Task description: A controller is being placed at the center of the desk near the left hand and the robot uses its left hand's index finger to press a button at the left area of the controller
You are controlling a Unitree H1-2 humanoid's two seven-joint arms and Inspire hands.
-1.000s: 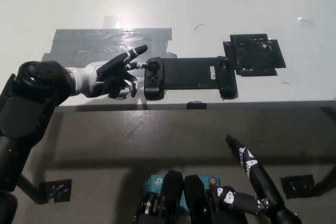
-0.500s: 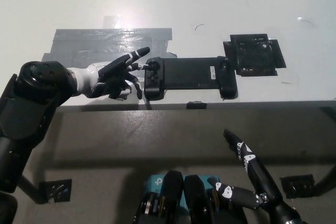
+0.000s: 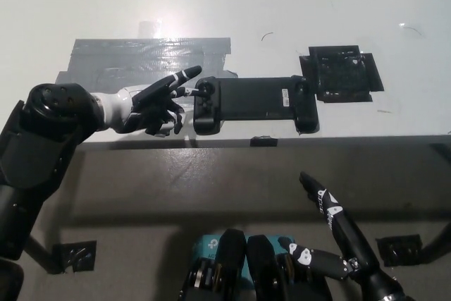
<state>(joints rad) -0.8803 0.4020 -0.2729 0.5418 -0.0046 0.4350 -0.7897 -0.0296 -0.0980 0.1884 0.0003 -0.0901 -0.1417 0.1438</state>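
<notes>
Since 1 s ago, left hand (image 3: pixel 156 102) edged toward controller (image 3: pixel 254 100) at desk (image 3: pixel 232 12) center; fingers spread, holding nothing. Rigid, light (may slide): press left-end button. Right hand (image 3: pixel 331 234) rests below, open.

Controller (image 3: pixel 254 102): black, long and flat, lying lengthwise near the front edge of the white desk (image 3: pixel 282 5), about midway along it.
Left hand (image 3: pixel 156 99): at the controller's left end, fingers spread, one extended fingertip touching that end's upper part.
Grey tape patch (image 3: pixel 141 58): on the desk behind the left hand.
Black square patch (image 3: pixel 342 74): just behind the controller's right end.
Right hand (image 3: pixel 331 241): below the desk's front edge, fingers apart, empty.
</notes>
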